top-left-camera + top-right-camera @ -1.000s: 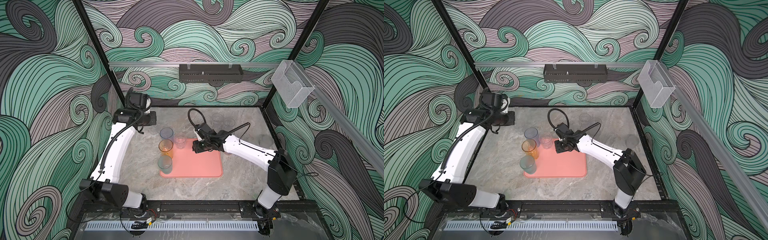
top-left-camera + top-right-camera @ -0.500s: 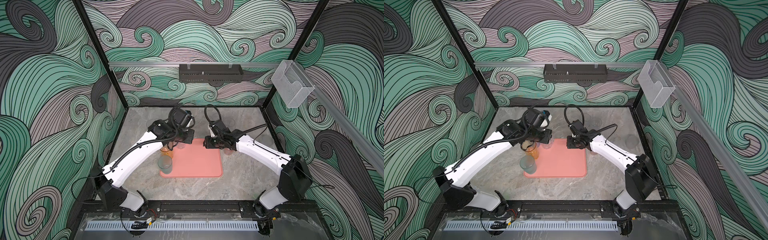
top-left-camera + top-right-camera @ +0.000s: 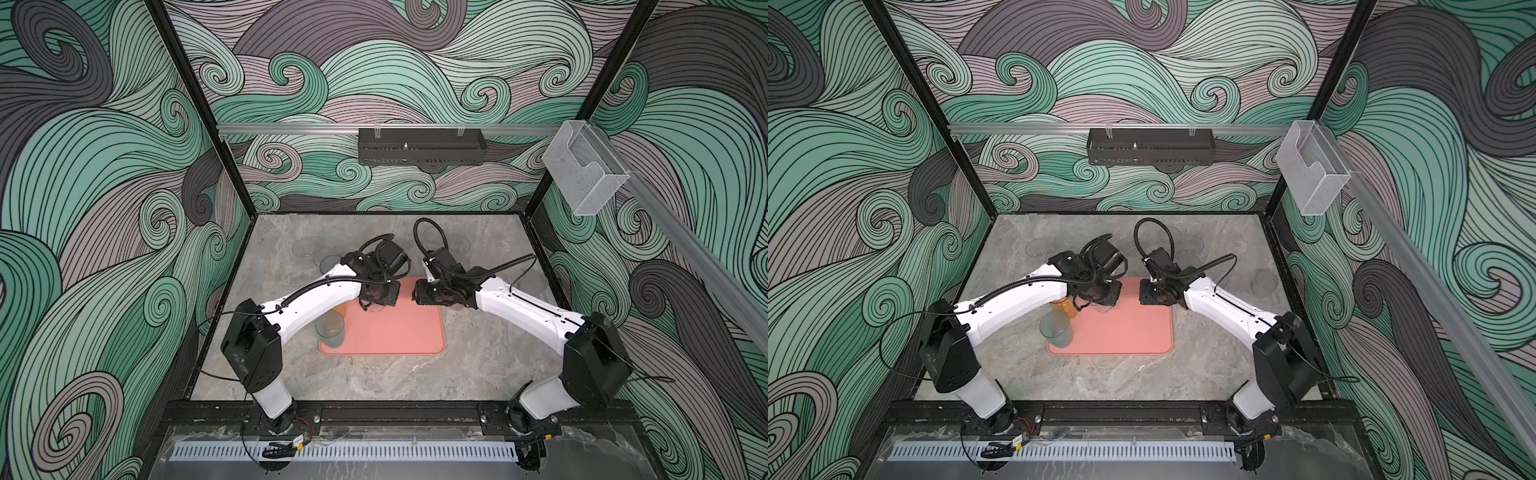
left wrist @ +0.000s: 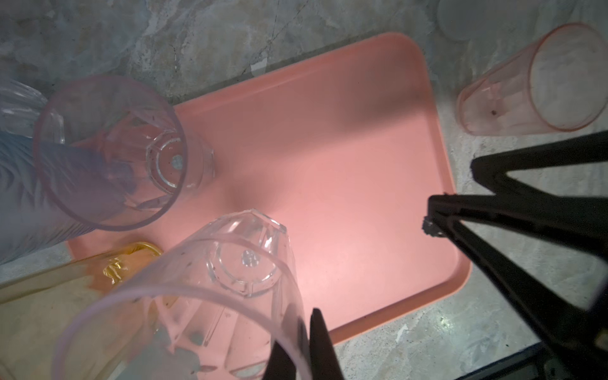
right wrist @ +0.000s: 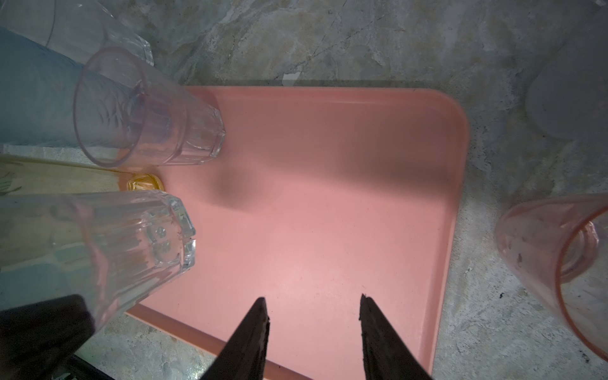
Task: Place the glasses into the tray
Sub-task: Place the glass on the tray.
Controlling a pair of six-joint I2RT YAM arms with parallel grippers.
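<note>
Left tool: my left gripper (image 4: 304,332) is clamped on the rim wall of a clear faceted plastic tumbler (image 4: 230,279), one finger inside and one outside.
Held glass: it is tilted above the left half of the flat salmon-pink rectangular tray (image 3: 399,332); I cannot tell whether its base touches.
Right tool: my right gripper (image 5: 312,302) hangs over the tray, jaws partly apart, nothing between them.
On the tray: a second clear faceted tumbler (image 5: 148,115) stands upright by the far-left corner, and a tall teal translucent tumbler (image 3: 330,330) stands at the near-left corner.
Left rim: a tall orange tumbler (image 5: 65,174) has its base at the tray's left edge. A tall blue-grey tumbler (image 5: 29,88) rises beside the far-left corner, base hidden.
Off the tray: a pink-red tumbler (image 4: 533,82) stands on the grey marble worktop (image 3: 374,382) just beyond the tray's right edge.
</note>
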